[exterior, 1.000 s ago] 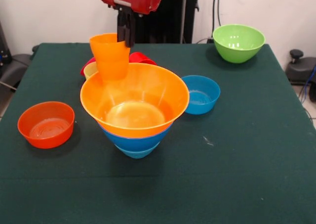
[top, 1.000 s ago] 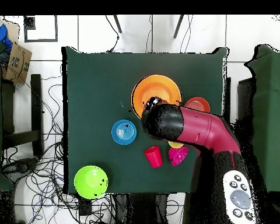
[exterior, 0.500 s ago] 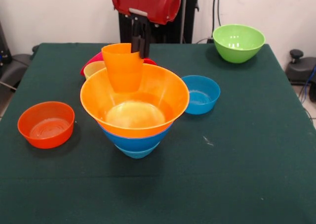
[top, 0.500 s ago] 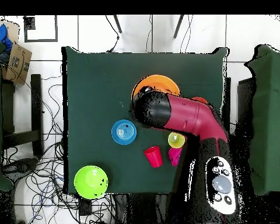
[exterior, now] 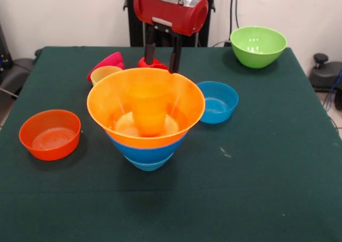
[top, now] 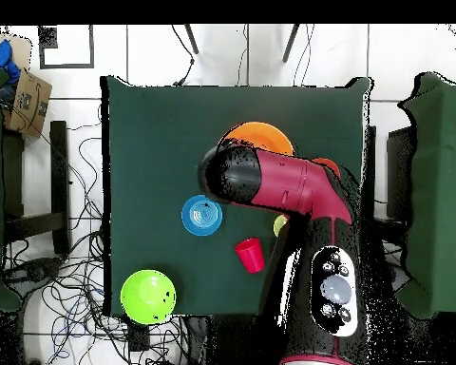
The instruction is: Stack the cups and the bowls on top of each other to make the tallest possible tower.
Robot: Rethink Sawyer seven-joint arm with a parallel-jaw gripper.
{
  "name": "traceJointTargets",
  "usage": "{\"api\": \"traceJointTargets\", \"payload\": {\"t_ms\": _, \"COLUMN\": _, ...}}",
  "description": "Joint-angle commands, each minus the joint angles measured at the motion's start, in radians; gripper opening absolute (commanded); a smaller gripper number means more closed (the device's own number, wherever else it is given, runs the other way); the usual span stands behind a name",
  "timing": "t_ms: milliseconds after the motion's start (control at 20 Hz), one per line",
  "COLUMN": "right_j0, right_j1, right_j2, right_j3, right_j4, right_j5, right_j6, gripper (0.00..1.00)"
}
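Note:
The tower (exterior: 145, 146) stands mid-table: a small light-blue bowl lowest, a large blue bowl on it, the wide yellow-orange bowl (exterior: 184, 100) uppermost. An orange-yellow cup (exterior: 149, 114) stands upright inside that top bowl. My gripper (exterior: 162, 57) hangs just above the bowl's far rim, open, with nothing between its fingers. In the overhead view my arm covers most of the tower; only the yellow-orange bowl's rim (top: 260, 131) shows.
A red cup (exterior: 152, 64) (top: 250, 255), a yellow cup (exterior: 104, 72) and a magenta bowl (exterior: 106, 62) sit behind the tower. A shallow orange bowl (exterior: 49, 134) lies left, a small blue bowl (exterior: 216, 101) (top: 202, 216) right, a lime green bowl (exterior: 258, 46) (top: 148, 296) at the far right corner.
The gripper carried the orange-yellow cup rightward over the top bowl, then opened. The cup now stands in the bowl, free of the fingers.

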Motion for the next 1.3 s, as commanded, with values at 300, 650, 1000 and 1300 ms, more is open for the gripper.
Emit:
{"api": "traceJointTargets", "payload": {"t_ms": 300, "right_j0": 0.014, "right_j1": 0.009, "right_j2": -0.004, "right_j3": -0.009, "right_j4": 0.043, "right_j5": 0.154, "right_j6": 0.124, "gripper": 1.0}}
{"api": "traceJointTargets", "payload": {"t_ms": 650, "right_j0": -0.016, "right_j1": 0.016, "right_j2": 0.012, "right_j3": -0.009, "right_j4": 0.018, "right_j5": 0.064, "right_j6": 0.047, "gripper": 1.0}}
{"api": "traceJointTargets", "payload": {"t_ms": 1000, "right_j0": -0.035, "right_j1": 0.004, "right_j2": 0.023, "right_j3": -0.002, "right_j4": -0.013, "right_j5": 0.013, "right_j6": -0.001, "gripper": 1.0}}
{"api": "traceJointTargets", "payload": {"t_ms": 1300, "right_j0": -0.034, "right_j1": 0.01, "right_j2": 0.026, "right_j3": -0.015, "right_j4": -0.021, "right_j5": 0.015, "right_j6": -0.006, "gripper": 1.0}}
